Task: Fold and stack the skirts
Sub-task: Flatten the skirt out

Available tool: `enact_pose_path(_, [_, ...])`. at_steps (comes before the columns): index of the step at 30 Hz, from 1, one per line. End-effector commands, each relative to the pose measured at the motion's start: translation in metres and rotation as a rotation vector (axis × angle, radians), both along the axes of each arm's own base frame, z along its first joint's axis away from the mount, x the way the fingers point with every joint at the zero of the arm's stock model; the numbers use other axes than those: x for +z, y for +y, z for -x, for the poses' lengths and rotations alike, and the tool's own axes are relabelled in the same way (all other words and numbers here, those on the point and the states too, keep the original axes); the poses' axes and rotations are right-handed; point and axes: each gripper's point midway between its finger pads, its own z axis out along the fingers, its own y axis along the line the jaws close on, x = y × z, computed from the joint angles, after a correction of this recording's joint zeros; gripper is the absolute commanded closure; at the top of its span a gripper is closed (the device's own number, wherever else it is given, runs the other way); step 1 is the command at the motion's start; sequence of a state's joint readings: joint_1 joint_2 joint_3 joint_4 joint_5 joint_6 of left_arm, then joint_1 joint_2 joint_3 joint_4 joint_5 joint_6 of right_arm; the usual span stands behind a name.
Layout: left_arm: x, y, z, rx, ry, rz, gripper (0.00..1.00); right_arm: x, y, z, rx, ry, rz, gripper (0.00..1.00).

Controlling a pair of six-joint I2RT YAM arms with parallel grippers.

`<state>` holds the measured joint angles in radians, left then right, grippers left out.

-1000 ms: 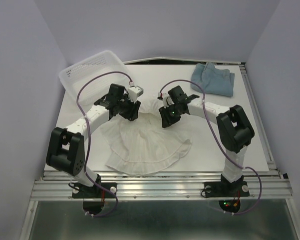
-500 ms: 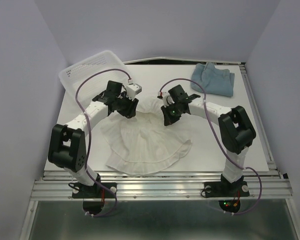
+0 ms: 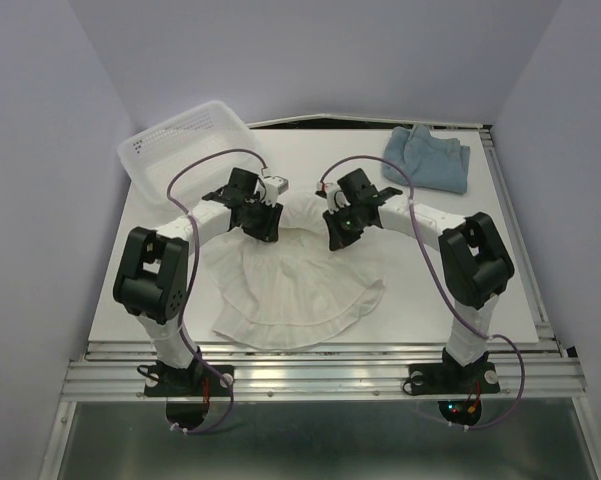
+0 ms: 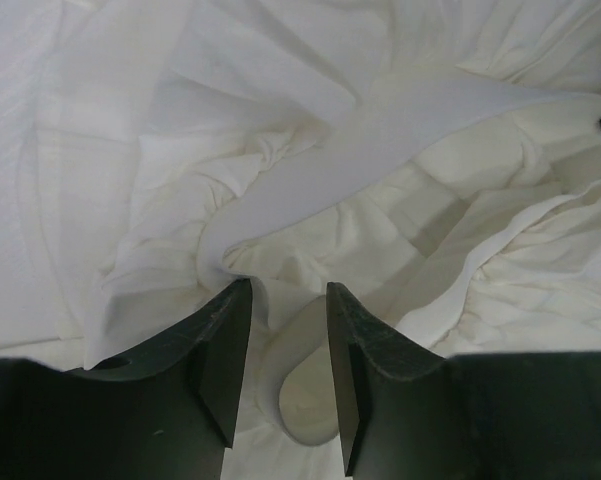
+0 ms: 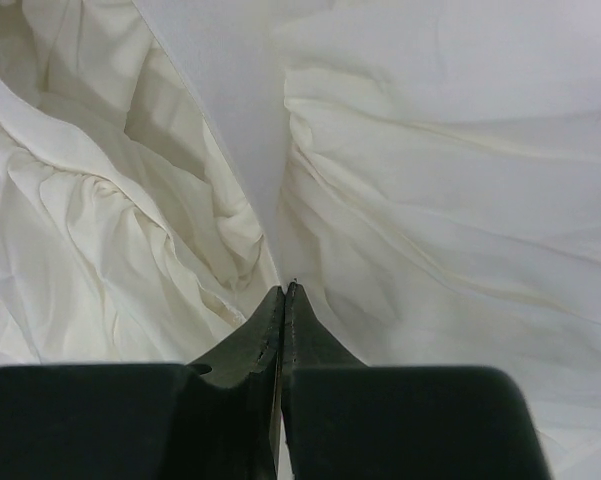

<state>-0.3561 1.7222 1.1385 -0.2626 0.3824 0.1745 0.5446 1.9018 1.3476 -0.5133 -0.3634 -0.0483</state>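
Left elbow (image 3: 152, 278) has swung inward; the left jaws stand apart astride a fold of the white skirt (image 3: 300, 290) mid-frame; the right jaws are clenched, perhaps on nothing, so lifting could leave that side behind

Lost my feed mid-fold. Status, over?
Left gripper open, straddling a fold of white skirt. Right gripper shut at its gathered edge. Blue skirt lies far right; nothing in the way.

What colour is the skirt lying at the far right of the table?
The skirt is plain dusty blue-grey, with no pattern; it shows best in the top external view.
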Motion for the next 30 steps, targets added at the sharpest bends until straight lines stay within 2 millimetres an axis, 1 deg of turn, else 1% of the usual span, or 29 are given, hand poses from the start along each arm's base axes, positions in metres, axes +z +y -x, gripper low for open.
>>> enact_pose_path(1, [0.009, 0.001, -0.022, 0.090, -0.038, 0.004, 0.56, 0.046, 0.004, -0.015, -0.015, -0.118, -0.039, 0.99])
enact_pose_path(2, [0.010, 0.004, -0.026, 0.110, -0.044, -0.004, 0.60, 0.047, 0.001, -0.017, -0.029, -0.132, -0.026, 0.99])
enact_pose_path(3, [0.013, 0.006, -0.030, 0.123, -0.049, -0.004, 0.67, 0.053, -0.001, -0.017, -0.035, -0.147, -0.025, 0.99])
enact_pose_path(5, [0.017, 0.013, -0.037, 0.151, -0.054, -0.015, 0.77, 0.059, -0.008, -0.022, -0.058, -0.168, -0.019, 0.99])
enact_pose_path(6, [0.026, 0.018, -0.044, 0.170, -0.087, -0.028, 0.86, 0.065, -0.009, -0.021, -0.058, -0.181, -0.024, 0.99])
enact_pose_path(8, [0.037, 0.025, -0.051, 0.186, -0.125, -0.049, 0.91, 0.070, -0.018, -0.026, -0.077, -0.194, -0.021, 0.99])
enact_pose_path(9, [0.046, 0.029, -0.056, 0.195, -0.160, -0.064, 0.97, 0.072, -0.019, -0.026, -0.077, -0.198, -0.021, 0.99])
enact_pose_path(10, [0.052, 0.030, -0.058, 0.191, -0.180, -0.069, 1.00, 0.075, -0.019, -0.025, -0.075, -0.203, -0.023, 0.99])
enact_pose_path(14, [0.085, 0.035, -0.068, 0.169, -0.284, -0.091, 1.00, 0.087, -0.020, -0.023, -0.073, -0.224, -0.037, 0.99])
enact_pose_path(15, [0.092, 0.036, -0.070, 0.163, -0.305, -0.096, 1.00, 0.089, -0.024, -0.026, -0.084, -0.229, -0.034, 0.99])
enact_pose_path(16, [0.097, 0.035, -0.070, 0.148, -0.318, -0.095, 1.00, 0.092, -0.024, -0.027, -0.084, -0.240, -0.036, 0.99])
enact_pose_path(17, [0.104, 0.027, -0.065, 0.085, -0.321, -0.079, 1.00, 0.095, -0.025, -0.028, -0.082, -0.247, -0.030, 0.99])
enact_pose_path(18, [0.106, 0.025, -0.062, 0.075, -0.315, -0.078, 0.97, 0.095, -0.026, -0.028, -0.081, -0.251, -0.023, 0.99])
enact_pose_path(20, [0.113, 0.018, -0.055, 0.057, -0.317, -0.056, 0.83, 0.094, -0.027, -0.026, -0.077, -0.241, -0.016, 0.99])
enact_pose_path(21, [0.111, 0.016, -0.050, 0.055, -0.313, -0.057, 0.77, 0.094, -0.028, -0.025, -0.075, -0.241, -0.017, 0.99])
enact_pose_path(22, [0.115, 0.011, -0.045, 0.050, -0.323, -0.052, 0.73, 0.092, -0.029, -0.023, -0.072, -0.236, -0.012, 0.99])
enact_pose_path(23, [0.115, 0.010, -0.044, 0.058, -0.325, -0.050, 0.67, 0.091, -0.028, -0.021, -0.068, -0.232, -0.017, 0.99])
enact_pose_path(24, [0.109, 0.013, -0.041, 0.085, -0.308, -0.057, 0.58, 0.087, -0.029, -0.020, -0.068, -0.222, -0.012, 0.99])
enact_pose_path(25, [0.106, 0.014, -0.040, 0.099, -0.298, -0.060, 0.56, 0.086, -0.029, -0.018, -0.066, -0.219, -0.011, 0.99])
enact_pose_path(27, [0.089, 0.017, -0.033, 0.112, -0.245, -0.078, 0.52, 0.084, -0.029, -0.016, -0.062, -0.209, -0.015, 0.99])
enact_pose_path(28, [0.084, 0.017, -0.030, 0.113, -0.230, -0.077, 0.51, 0.084, -0.029, -0.016, -0.062, -0.209, -0.015, 0.99])
enact_pose_path(30, [0.077, 0.011, -0.023, 0.086, -0.205, -0.059, 0.51, 0.083, -0.028, -0.015, -0.059, -0.204, -0.018, 0.99])
